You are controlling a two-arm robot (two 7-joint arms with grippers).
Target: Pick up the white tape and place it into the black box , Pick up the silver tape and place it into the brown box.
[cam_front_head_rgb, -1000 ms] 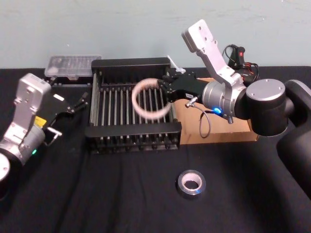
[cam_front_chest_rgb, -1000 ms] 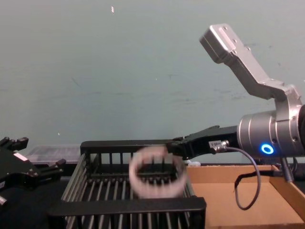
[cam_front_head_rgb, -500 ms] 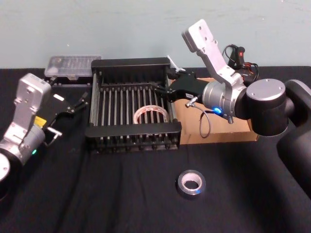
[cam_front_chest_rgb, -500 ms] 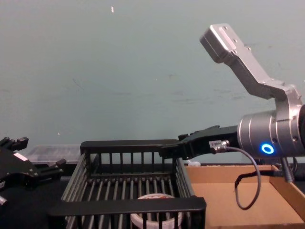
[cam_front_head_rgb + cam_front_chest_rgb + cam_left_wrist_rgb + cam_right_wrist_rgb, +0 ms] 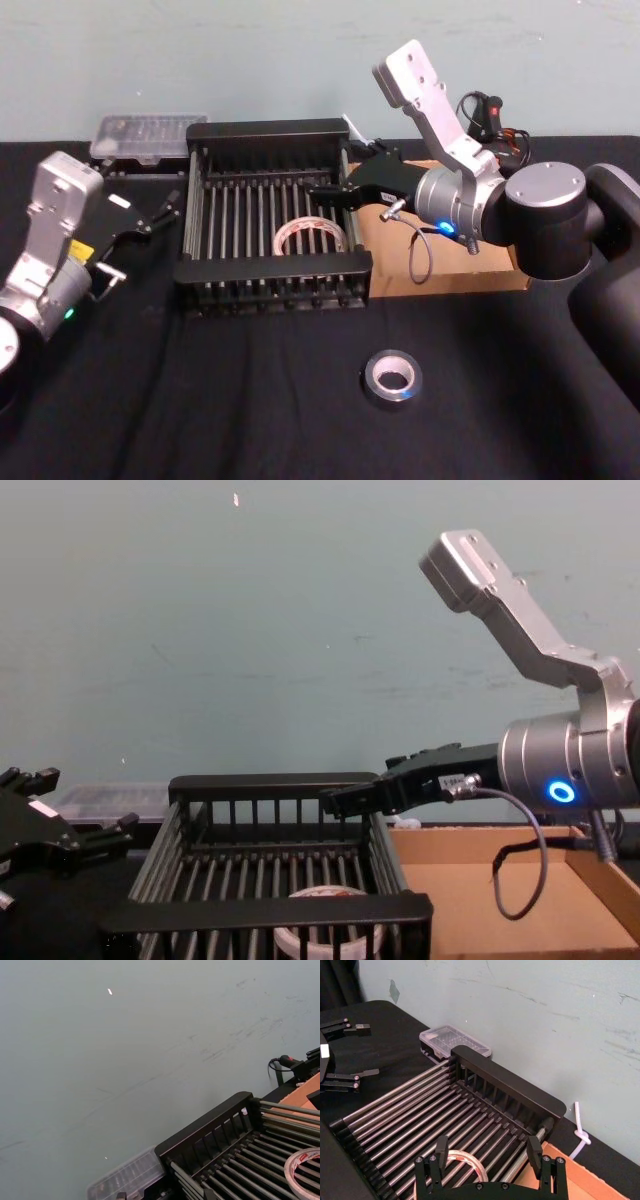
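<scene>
The white tape [image 5: 310, 238] lies flat on the bars inside the black box [image 5: 270, 268], near its front right corner. It also shows in the right wrist view [image 5: 465, 1157] and the chest view [image 5: 322, 894]. My right gripper [image 5: 340, 172] hovers above the box's right side, open, with nothing between its fingers [image 5: 441, 1149]. The silver tape [image 5: 392, 376] rests on the black cloth in front, apart from both grippers. The brown box [image 5: 480, 275] sits right of the black box, under my right arm. My left gripper [image 5: 163, 210] is parked open left of the black box.
A clear plastic case [image 5: 150, 132] stands behind the black box at the back left. Cables and a red-and-black plug [image 5: 490, 115] lie at the back right. A pale wall closes the far side. Black cloth covers the table.
The white tape hung in my right gripper over the black box, then dropped onto its bars. The right gripper's fingers have spread open. The left arm has not moved.
</scene>
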